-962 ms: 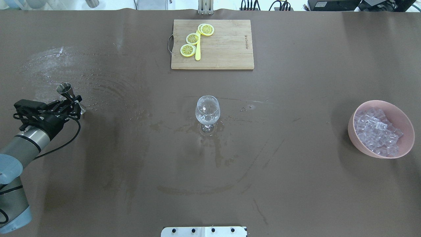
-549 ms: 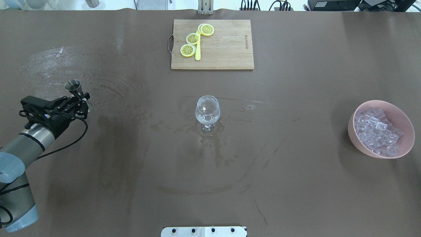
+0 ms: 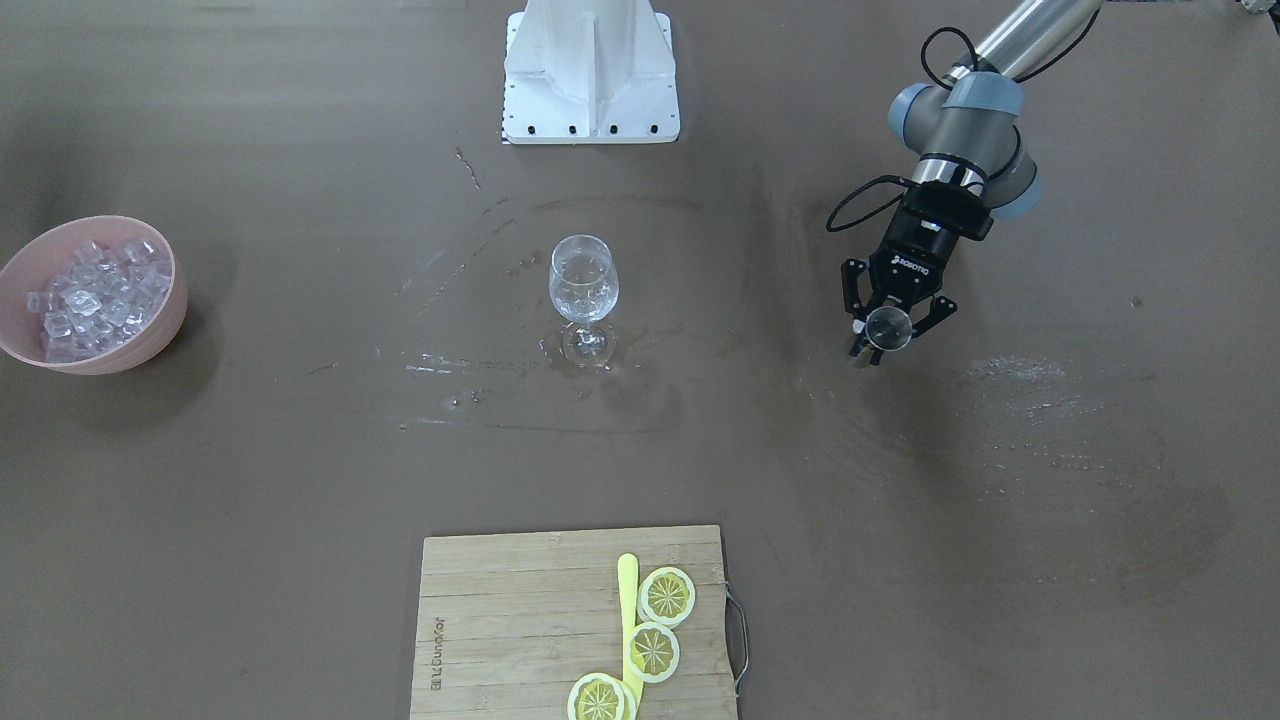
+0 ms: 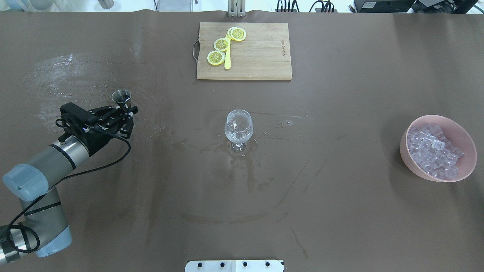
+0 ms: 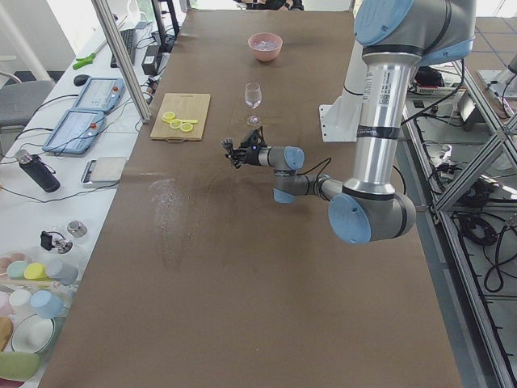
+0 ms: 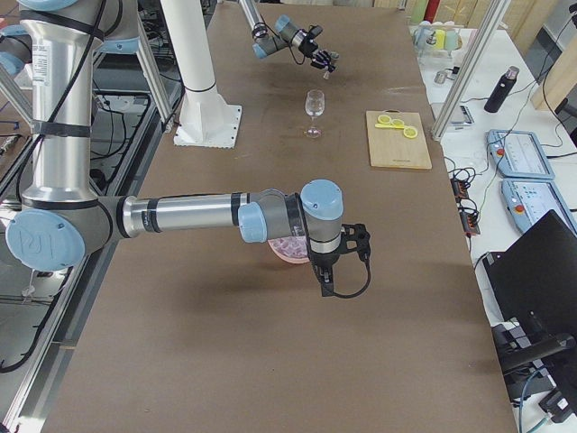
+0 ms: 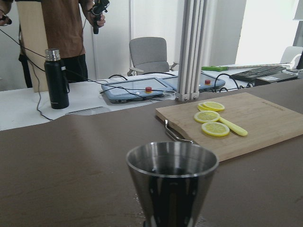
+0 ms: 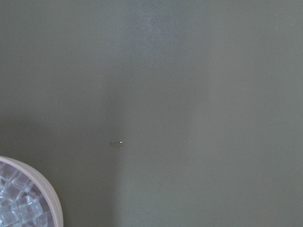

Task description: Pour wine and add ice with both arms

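My left gripper is shut on a steel jigger, held upright above the table, left of the clear wine glass. In the left wrist view the jigger fills the foreground; its inside looks dark and I cannot make out wine. The glass stands mid-table, with the left gripper to its right in the front-facing view. Ice is heaped in a pink bowl at the right. The right gripper hovers beside that bowl; I cannot tell whether it is open or shut.
A wooden cutting board with four lemon slices and a yellow knife lies at the far middle. The white pedestal stands at the robot's edge. Wet smears mark the table around the glass and at far left. A person stands beyond the table.
The left arm has carried the jigger to the right, closer to the wine glass. The glass, bowl and board have not moved.
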### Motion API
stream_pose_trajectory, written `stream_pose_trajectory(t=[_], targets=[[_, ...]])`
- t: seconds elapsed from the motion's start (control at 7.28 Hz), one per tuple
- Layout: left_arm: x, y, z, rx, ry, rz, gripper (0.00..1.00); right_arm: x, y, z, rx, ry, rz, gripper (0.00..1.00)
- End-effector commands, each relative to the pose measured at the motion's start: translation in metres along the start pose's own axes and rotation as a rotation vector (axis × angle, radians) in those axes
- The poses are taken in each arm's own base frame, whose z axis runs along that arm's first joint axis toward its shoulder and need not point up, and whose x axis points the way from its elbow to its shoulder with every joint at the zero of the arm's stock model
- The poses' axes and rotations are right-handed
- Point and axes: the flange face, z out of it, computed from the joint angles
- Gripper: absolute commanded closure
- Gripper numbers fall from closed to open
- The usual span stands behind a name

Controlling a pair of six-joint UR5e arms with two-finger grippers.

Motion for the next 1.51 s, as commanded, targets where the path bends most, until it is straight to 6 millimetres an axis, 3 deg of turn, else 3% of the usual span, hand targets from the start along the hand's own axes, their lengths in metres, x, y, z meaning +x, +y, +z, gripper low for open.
stream_pose_trajectory(t=[0.0, 0.27, 0.69, 1.1, 1.37], targets=[[0.031, -0.005, 0.005, -0.079, 0.173, -0.004, 1.0, 0.001, 0.0, 0.001, -0.002, 0.0, 0.002, 0.0], [0.061, -0.027, 0.011, -0.083, 0.276, -0.014, 1.0, 0.001, -0.001, 0.001, -0.001, 0.001, 0.001, 0.0], [0.091, -0.049, 0.023, -0.064, 0.388, 0.181, 1.0, 0.0, -0.001, 0.001, -0.001, 0.0, 0.001, 0.0], [0.096, -0.058, 0.021, -0.075, 0.473, 0.334, 1.0, 0.001, 0.0, 0.001, -0.002, 0.0, 0.002, 0.0], [0.11, -0.093, 0.013, -0.132, 0.477, 0.346, 1.0, 0.002, 0.001, 0.002, -0.007, 0.0, 0.006, 0.0]])
